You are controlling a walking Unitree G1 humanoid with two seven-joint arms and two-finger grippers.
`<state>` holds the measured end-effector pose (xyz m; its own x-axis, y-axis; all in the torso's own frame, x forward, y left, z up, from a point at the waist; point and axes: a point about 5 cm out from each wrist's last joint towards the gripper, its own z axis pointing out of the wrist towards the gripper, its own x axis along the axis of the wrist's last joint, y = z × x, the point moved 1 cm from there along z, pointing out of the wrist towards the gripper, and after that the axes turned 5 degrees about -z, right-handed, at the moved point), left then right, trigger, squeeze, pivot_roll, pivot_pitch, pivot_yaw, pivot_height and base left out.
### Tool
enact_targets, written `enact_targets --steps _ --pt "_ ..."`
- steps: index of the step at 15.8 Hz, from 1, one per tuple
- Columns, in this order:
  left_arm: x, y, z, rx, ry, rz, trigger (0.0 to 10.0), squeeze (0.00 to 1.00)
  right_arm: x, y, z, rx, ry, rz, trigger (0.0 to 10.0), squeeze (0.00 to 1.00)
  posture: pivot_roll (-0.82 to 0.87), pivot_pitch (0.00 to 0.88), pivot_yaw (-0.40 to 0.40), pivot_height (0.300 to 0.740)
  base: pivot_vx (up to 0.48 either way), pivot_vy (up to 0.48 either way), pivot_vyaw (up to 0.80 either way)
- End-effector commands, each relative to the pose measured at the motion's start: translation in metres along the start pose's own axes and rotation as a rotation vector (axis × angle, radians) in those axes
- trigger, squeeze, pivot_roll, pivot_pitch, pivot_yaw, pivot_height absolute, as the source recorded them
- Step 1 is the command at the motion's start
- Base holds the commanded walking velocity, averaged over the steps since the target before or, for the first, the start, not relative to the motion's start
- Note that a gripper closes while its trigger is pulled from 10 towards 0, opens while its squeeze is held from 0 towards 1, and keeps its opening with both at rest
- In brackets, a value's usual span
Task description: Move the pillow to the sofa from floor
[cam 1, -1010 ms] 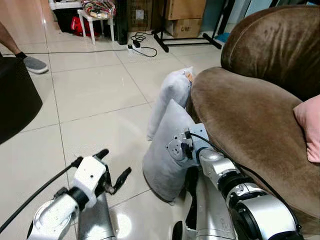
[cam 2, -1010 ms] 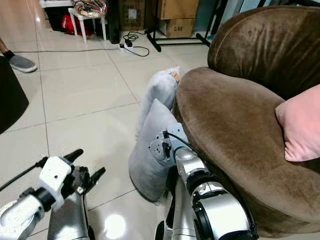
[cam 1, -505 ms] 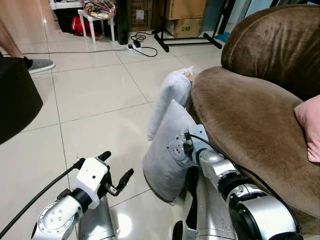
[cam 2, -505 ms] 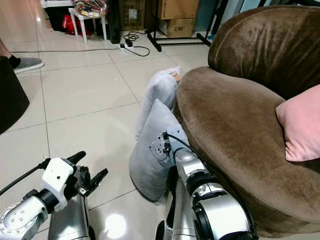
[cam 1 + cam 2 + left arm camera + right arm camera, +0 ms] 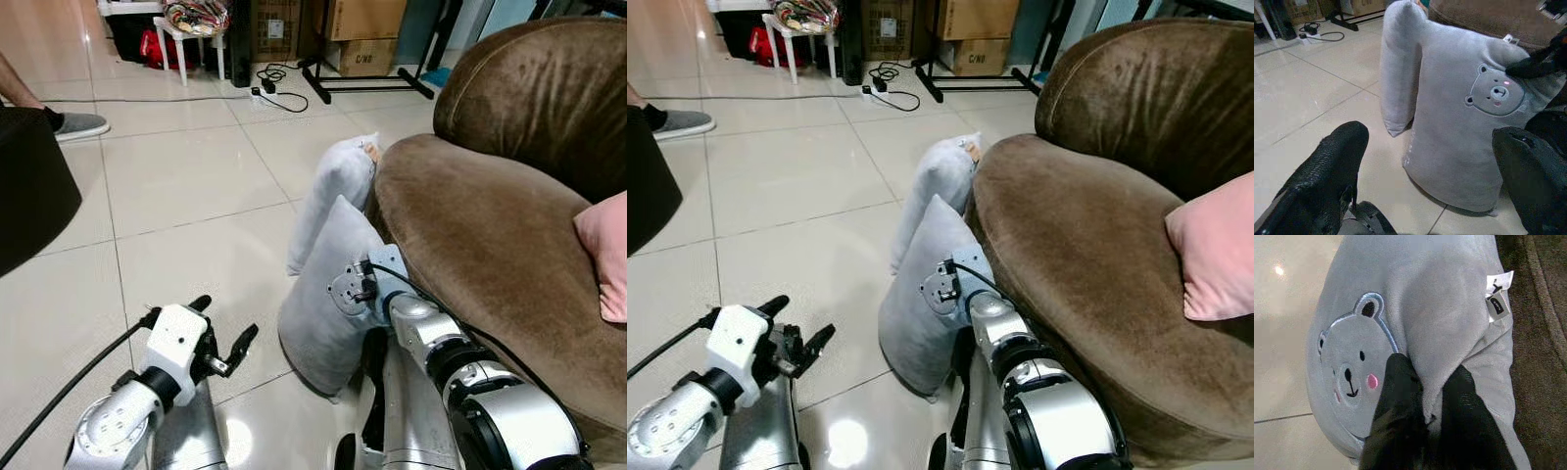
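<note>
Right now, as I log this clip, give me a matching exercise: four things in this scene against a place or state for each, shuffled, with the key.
Things:
1. bear pillow
2. pink cushion
3. left gripper
4. right gripper

States:
A. open, above the floor tiles
B. lying on the sofa seat
C. shut on a fold of grey fabric
D. standing on the floor, leaning on the sofa front

Pairs: 1-D, 2-B, 3-A, 4-C
</note>
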<state>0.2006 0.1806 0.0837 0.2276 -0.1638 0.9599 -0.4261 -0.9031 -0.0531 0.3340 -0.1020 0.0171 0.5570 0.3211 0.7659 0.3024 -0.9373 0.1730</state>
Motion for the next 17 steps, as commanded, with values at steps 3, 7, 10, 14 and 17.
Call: enact_targets --steps 3,7,10,14,17 --pt "0.000 0.007 0.000 -0.022 -0.008 -0.024 10.0 0.00 -0.008 0.002 0.000 0.006 -0.029 -0.005 0.0 0.00 0.04 0.000 -0.146 0.391 0.000 0.000 0.00" --pt "0.003 0.007 0.001 -0.010 -0.008 -0.021 10.0 0.00 -0.005 0.001 0.000 0.018 -0.005 0.016 0.0 0.00 0.04 0.000 -0.139 0.391 0.000 0.000 0.00" --pt "0.007 0.009 0.002 -0.016 0.011 0.003 10.0 0.00 0.011 0.001 -0.002 0.071 0.100 0.060 0.0 0.00 0.05 0.000 -0.144 0.391 0.000 0.000 0.00" --pt "0.013 -0.001 -0.001 0.083 0.037 0.014 10.0 0.00 0.066 0.040 -0.038 0.100 0.423 0.212 0.0 0.00 0.03 0.000 -0.139 0.391 0.000 0.000 0.00" --pt "0.024 -0.014 -0.006 0.205 0.066 -0.002 10.0 0.00 0.133 0.059 -0.111 0.093 0.762 0.313 0.0 0.00 -0.01 0.000 -0.144 0.391 0.000 0.000 0.00"
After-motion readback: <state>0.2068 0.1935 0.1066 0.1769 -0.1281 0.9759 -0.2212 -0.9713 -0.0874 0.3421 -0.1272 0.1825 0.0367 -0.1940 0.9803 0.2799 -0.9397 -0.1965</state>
